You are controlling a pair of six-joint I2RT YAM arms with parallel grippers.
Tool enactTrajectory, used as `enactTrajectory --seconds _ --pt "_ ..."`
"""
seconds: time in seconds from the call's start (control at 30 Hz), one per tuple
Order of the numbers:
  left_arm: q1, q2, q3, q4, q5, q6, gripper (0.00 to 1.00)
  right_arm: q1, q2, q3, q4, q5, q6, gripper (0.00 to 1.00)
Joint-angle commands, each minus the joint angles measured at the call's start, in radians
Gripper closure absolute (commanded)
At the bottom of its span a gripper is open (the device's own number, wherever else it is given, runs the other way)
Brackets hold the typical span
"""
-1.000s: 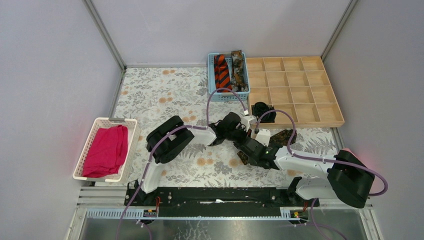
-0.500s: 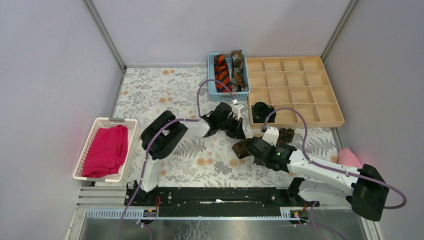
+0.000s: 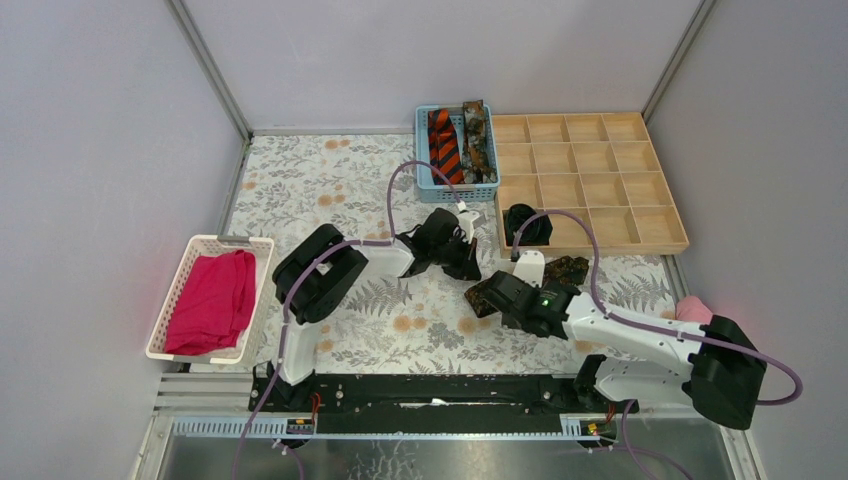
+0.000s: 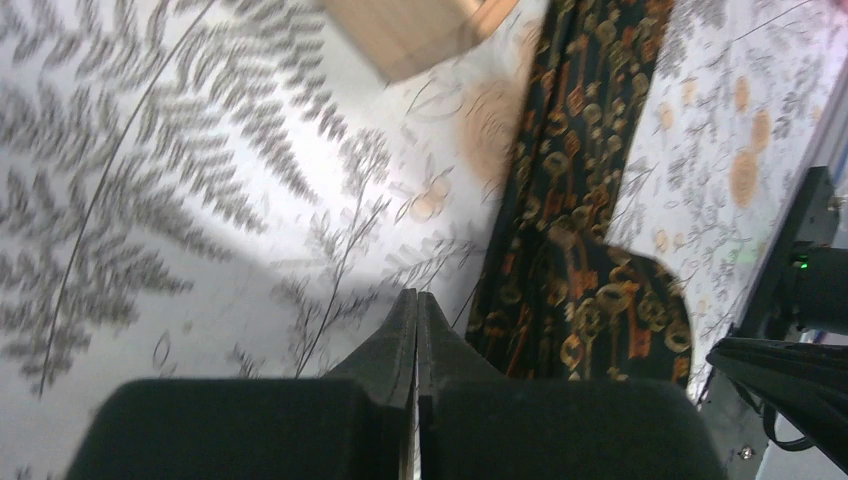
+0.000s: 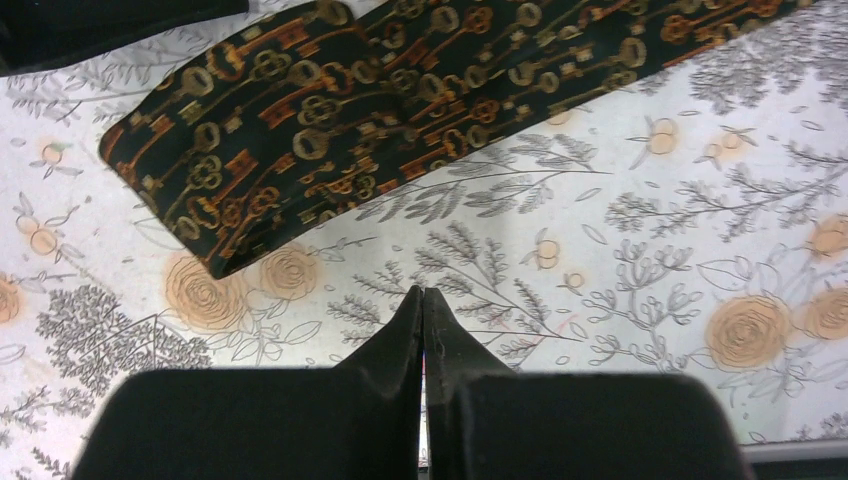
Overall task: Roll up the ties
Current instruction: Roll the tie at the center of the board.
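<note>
A dark brown mottled tie lies as a flat strip on the floral table; the right arm hides its middle. In the right wrist view the tie's wide end lies just beyond my right gripper, which is shut and empty. In the top view the right gripper is at that end. My left gripper is shut and empty, beside the tie, apart from it. A black coil sits in the wooden tray. An orange-and-black striped tie and another brown one lie in the blue basket.
A white basket with magenta cloth stands at the left. A pink cloth lies at the right edge. The tray's corner shows near the left gripper. Grey walls enclose the table.
My left gripper has drawn back left, away from the tray corner. The right arm has shifted, and the tie's wide end now lies uncovered on the table.
</note>
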Motion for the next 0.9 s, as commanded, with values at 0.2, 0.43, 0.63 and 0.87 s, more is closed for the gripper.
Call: enactTrajectory --seconds 0.2,0.43,0.63,0.87 --pt "0.012 -0.046 -0.1 -0.012 -0.099 -0.025 1.0 0.073 0.185 -0.004 0.238 -0.102 -0.061 1.0" --pt "0.004 -0.066 -0.146 0.055 -0.017 -0.051 1.0 0.073 0.354 0.019 0.288 -0.037 -0.061 1.0" --pt "-0.002 -0.094 -0.172 0.062 0.007 -0.047 1.0 0.074 0.447 0.052 0.336 -0.039 -0.069 1.0" --pt "-0.005 -0.092 -0.176 0.094 0.081 -0.057 1.0 0.074 0.514 0.124 0.302 0.02 -0.062 1.0"
